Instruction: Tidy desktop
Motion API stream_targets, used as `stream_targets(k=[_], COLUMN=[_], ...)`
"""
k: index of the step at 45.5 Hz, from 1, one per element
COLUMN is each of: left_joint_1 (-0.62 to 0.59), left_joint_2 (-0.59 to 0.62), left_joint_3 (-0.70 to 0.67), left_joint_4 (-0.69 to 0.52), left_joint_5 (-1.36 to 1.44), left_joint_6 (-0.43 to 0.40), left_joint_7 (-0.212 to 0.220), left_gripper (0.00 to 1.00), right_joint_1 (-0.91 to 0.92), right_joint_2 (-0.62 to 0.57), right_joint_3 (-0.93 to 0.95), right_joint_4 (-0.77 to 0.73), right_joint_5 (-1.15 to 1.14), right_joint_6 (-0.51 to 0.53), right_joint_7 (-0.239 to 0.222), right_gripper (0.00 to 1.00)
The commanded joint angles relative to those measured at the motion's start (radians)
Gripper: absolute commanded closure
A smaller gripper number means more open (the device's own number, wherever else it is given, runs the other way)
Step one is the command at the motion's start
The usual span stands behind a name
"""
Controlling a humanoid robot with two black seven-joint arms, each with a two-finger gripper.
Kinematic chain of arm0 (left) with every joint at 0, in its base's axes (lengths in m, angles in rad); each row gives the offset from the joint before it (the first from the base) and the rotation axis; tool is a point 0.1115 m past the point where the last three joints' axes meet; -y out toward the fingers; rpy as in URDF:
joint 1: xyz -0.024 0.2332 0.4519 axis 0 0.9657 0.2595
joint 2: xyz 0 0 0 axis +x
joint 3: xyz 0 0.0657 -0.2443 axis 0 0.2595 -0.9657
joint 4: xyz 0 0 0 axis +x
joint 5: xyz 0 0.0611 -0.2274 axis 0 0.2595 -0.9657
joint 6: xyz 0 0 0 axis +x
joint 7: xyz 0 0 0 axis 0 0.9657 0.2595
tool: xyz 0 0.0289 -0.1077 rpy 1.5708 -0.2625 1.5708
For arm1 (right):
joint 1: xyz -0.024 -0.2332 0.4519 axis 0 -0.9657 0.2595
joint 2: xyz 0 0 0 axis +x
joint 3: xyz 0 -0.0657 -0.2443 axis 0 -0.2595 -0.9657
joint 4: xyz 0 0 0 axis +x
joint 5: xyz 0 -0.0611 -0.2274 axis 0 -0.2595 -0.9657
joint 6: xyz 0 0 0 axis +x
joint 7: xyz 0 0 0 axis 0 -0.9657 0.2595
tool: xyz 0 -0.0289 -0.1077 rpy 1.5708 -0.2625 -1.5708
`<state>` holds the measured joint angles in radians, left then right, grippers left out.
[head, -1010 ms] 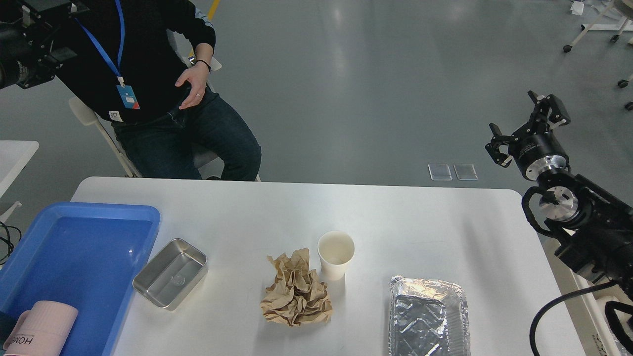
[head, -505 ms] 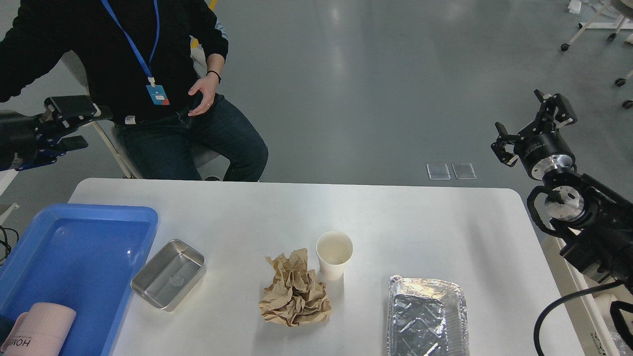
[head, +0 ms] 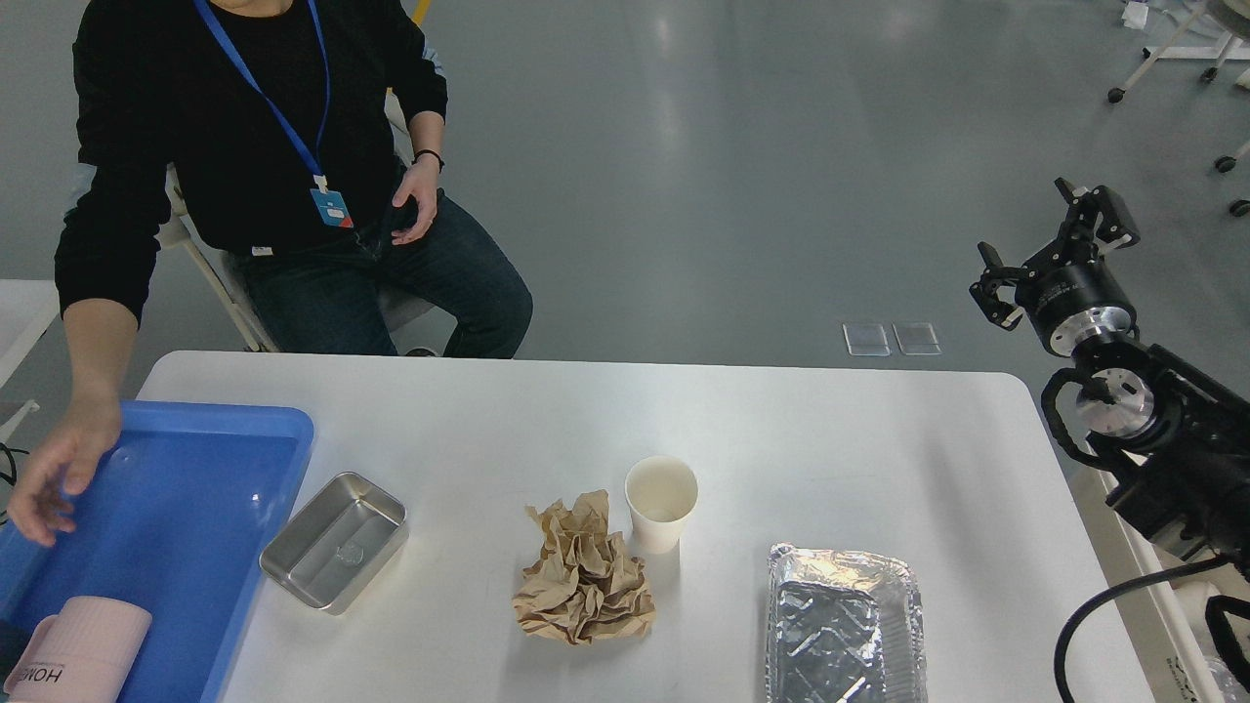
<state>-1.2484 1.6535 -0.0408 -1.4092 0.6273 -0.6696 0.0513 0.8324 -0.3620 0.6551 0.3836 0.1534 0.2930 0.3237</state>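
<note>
The white desktop [head: 830, 439] fills the lower view. On it stand a small steel tin [head: 334, 555], a crumpled brown paper ball [head: 584, 586], an upright white paper cup [head: 661, 502] just right of the paper, and a foil tray [head: 846, 627] at the front right. My right gripper [head: 1055, 244] is open and empty, raised beyond the table's right far corner, away from every object. My left gripper is out of view.
A blue plastic tray [head: 176, 517] lies at the left with a pink mug [head: 78, 652] on its side in it. A seated person in black [head: 264, 146] is behind the table; their hand [head: 59, 469] reaches over the tray's left rim.
My left arm has left the view at the upper left. The person's arm has come down over the blue tray. My right arm has hardly moved.
</note>
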Motion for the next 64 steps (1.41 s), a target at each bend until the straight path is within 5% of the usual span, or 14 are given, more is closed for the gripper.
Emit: stream_targets(k=[1, 27, 52, 64], left_joint_1=[0.001, 0.006, 0.093, 0.17], left_joint_2=[0.054, -0.029, -0.234, -0.36], left_joint_3=[0.004, 0.015, 0.015, 0.016], left_joint_4=[0.001, 0.0, 0.0, 0.003], left_joint_5=[0.002, -0.001, 0.002, 0.038], left_joint_6=[-0.016, 0.002, 0.008, 0.162], left_joint_7=[-0.001, -0.001, 0.001, 0.067], left_gripper=[0.13, 0.12, 0.08, 0.08], right_joint_1=[-0.001, -0.018, -0.03, -0.042], right_joint_2=[0.0, -0.002, -0.002, -0.006], right_joint_3=[0.0, 0.0, 0.0, 0.0], right_joint_4=[-0.002, -0.002, -0.002, -0.005], right_joint_5=[0.0, 0.0, 0.0, 0.0], right_joint_6=[0.0, 0.003, 0.005, 0.008], right_joint_7=[0.0, 0.002, 0.002, 0.002], right_gripper=[0.0, 0.0, 0.0, 0.0])
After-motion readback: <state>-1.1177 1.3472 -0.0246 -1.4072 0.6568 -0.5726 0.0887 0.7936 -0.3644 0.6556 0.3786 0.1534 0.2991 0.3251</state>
